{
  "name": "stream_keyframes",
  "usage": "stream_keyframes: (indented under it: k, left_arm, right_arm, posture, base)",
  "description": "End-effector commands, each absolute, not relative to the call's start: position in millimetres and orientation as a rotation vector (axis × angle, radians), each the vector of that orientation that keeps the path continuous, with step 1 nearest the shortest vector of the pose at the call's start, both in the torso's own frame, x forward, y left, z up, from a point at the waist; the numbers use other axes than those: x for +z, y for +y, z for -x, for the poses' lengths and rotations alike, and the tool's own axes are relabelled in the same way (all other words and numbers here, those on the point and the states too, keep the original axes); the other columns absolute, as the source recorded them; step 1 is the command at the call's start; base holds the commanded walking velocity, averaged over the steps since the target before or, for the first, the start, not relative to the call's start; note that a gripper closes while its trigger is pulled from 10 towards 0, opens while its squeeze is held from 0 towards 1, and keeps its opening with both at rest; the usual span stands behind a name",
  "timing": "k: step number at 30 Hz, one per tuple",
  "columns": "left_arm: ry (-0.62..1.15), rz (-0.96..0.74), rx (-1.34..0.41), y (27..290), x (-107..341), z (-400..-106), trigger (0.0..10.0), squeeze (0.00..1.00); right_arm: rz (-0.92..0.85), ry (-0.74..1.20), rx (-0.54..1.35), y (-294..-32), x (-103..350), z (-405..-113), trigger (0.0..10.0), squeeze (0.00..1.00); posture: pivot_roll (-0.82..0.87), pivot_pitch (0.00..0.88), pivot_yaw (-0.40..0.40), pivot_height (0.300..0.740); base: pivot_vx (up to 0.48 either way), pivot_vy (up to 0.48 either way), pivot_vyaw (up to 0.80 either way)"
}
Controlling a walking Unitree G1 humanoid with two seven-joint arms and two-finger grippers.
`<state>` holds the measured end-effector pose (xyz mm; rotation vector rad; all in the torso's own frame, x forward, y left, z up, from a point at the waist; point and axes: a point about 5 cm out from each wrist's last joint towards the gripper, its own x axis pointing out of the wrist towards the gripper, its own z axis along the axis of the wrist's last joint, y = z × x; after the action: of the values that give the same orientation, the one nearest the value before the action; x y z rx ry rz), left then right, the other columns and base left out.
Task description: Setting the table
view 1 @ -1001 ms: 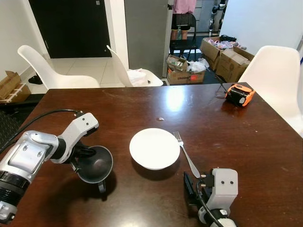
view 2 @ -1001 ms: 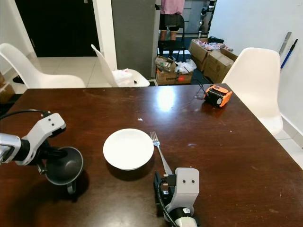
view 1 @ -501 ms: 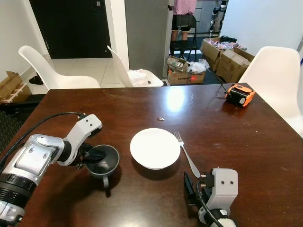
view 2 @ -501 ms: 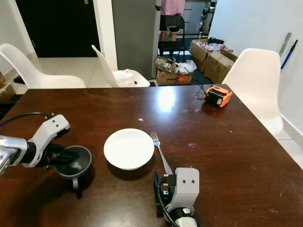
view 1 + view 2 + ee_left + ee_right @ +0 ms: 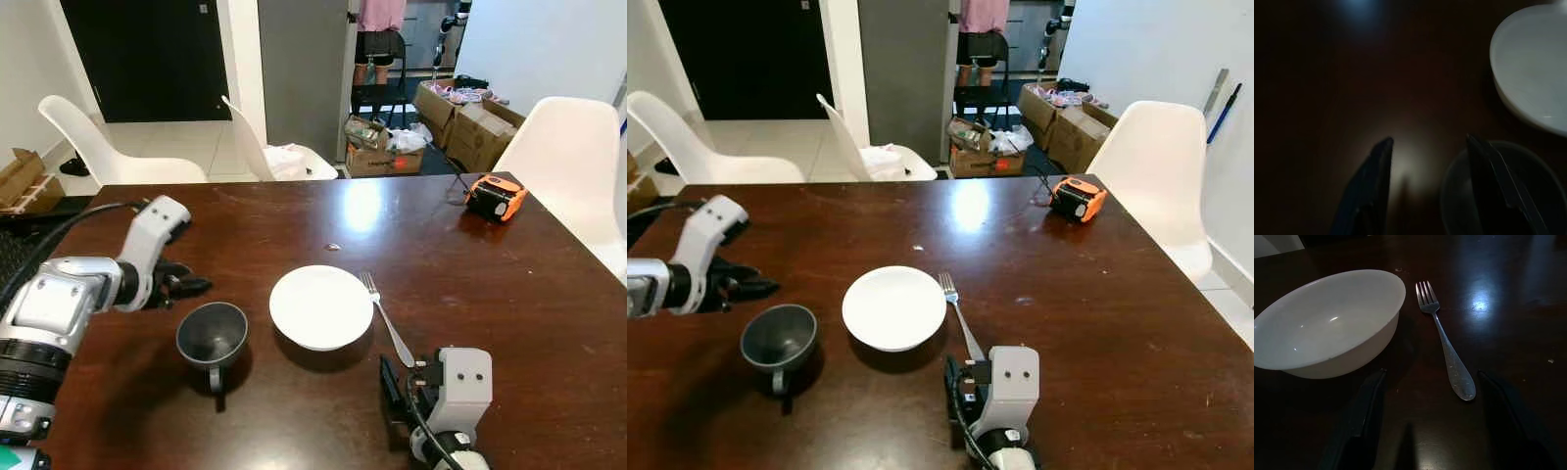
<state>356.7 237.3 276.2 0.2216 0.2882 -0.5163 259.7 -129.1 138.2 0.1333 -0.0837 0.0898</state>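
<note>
Dark grey cup (image 5: 212,335) upright on the dark wooden table (image 5: 509,294), handle toward the robot, just below and ahead of the left gripper (image 5: 192,285), apart from its fingers. Left gripper's fingers spread open and empty above the tabletop, one finger (image 5: 1374,181) over bare wood, the other across the cup's rim in the wrist view. White bowl (image 5: 320,306) just beyond the cup, near but not touching it, ahead of both grippers. Silver fork (image 5: 386,319) just beside the bowl on its right, tines pointing away from the robot, handle end reaching toward the right gripper (image 5: 1430,426). Right gripper low over the near table edge, fingers wide apart and holding nothing, bowl ahead of one finger, fork handle ahead between the two.

Farther off, an orange device (image 5: 496,195) near the far right corner, well apart from the setting. White chairs (image 5: 563,162) around the table, cardboard boxes (image 5: 470,122) on the floor behind, and a person (image 5: 378,39) standing in the doorway beyond.
</note>
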Motion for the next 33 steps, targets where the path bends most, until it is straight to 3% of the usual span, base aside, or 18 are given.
stream_keyframes:
  k: [1,4,8,9,13,15,21,25,33]
  left_arm:
    - [0.283,-0.166,-0.476,246.4,275.0,-354.0,10.0,0.00]
    - [0.226,-0.115,-0.416,251.9,276.3,-352.0,10.0,0.00]
    - [0.044,0.012,-0.155,270.3,267.3,-344.2,10.0,0.00]
    - [-0.016,0.061,-0.013,278.6,255.5,-334.9,10.0,0.00]
    - [-0.057,0.090,0.089,280.4,241.3,-320.7,10.0,0.00]
    - [-0.098,0.076,0.162,275.1,228.2,-299.0,10.0,0.00]
    - [-0.181,-0.034,0.207,247.8,223.3,-259.8,10.0,0.00]
    - [-0.144,-0.020,0.264,246.5,206.3,-250.3,10.0,0.00]
    - [-0.047,-0.079,0.195,221.6,169.7,-228.3,10.0,0.00]
  right_arm:
    - [-0.137,-0.062,0.093,-128.3,133.1,-258.8,10.0,0.00]
    - [-0.135,-0.064,0.098,-128.3,133.3,-259.0,10.0,0.00]
    - [-0.128,-0.074,0.132,-122.5,135.8,-260.8,10.0,0.00]
    - [-0.119,-0.082,0.166,-117.7,138.1,-261.0,10.0,0.00]
    - [-0.111,-0.096,0.197,-114.2,140.9,-260.2,10.0,0.00]
    - [-0.105,-0.111,0.211,-114.0,144.2,-258.4,10.0,0.00]
    - [-0.098,-0.133,0.181,-124.4,150.7,-254.5,10.0,0.00]
    - [-0.101,-0.132,0.173,-126.2,150.7,-252.4,10.0,0.00]
    - [-0.101,-0.129,0.175,-125.0,149.3,-250.7,10.0,0.00]
  posture:
    - [0.05,0.151,0.126,0.740]
    - [0.05,0.150,0.124,0.740]
    - [0.05,0.150,0.115,0.740]
    - [0.05,0.151,0.107,0.740]
    - [0.05,0.157,0.097,0.740]
    - [0.05,0.161,0.087,0.740]
    - [0.06,0.165,0.070,0.740]
    - [0.05,0.167,0.063,0.740]
    - [0.04,0.168,0.064,0.740]
  base:
    - [0.000,0.000,0.00]
    - [0.000,0.000,0.00]
    - [0.000,0.000,0.00]
    - [0.000,0.000,0.00]
    - [0.000,0.000,0.00]
    - [0.000,0.000,0.00]
    - [0.000,0.000,0.00]
    - [0.000,0.000,0.00]
    - [0.000,0.000,0.00]
